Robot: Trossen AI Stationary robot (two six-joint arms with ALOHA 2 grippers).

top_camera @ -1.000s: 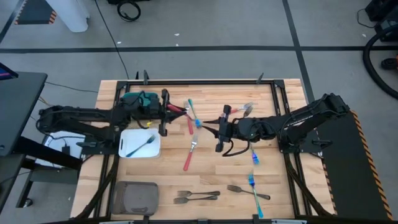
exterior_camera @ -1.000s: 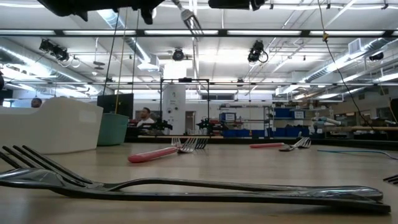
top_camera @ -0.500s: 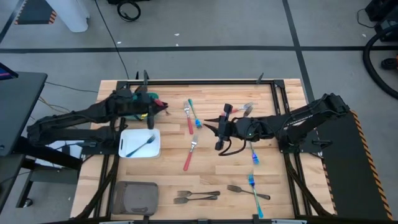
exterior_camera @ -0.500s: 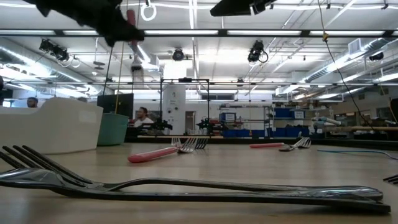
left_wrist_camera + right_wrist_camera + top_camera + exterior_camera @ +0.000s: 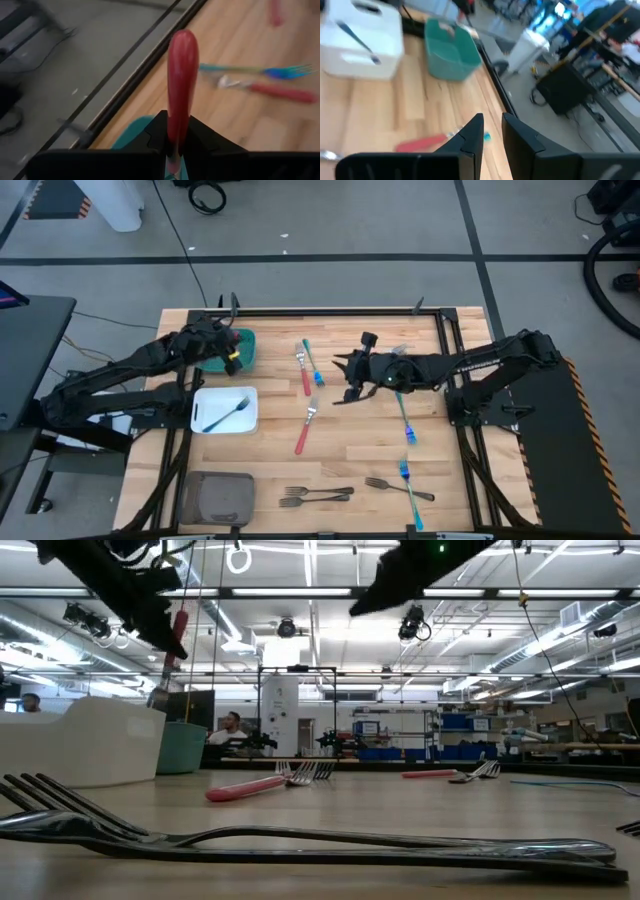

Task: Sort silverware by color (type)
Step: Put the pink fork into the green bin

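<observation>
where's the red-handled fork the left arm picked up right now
In the high view it's at the table's far left, held in the left gripper over the green bin; red-handled fork.

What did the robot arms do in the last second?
The left gripper carried the red-handled fork away from the middle of the table and now holds it over the green bin. It has not let go. The right gripper swung a bit toward the far side, holding nothing. The other forks, the white bin and the grey bin stayed put.
</observation>
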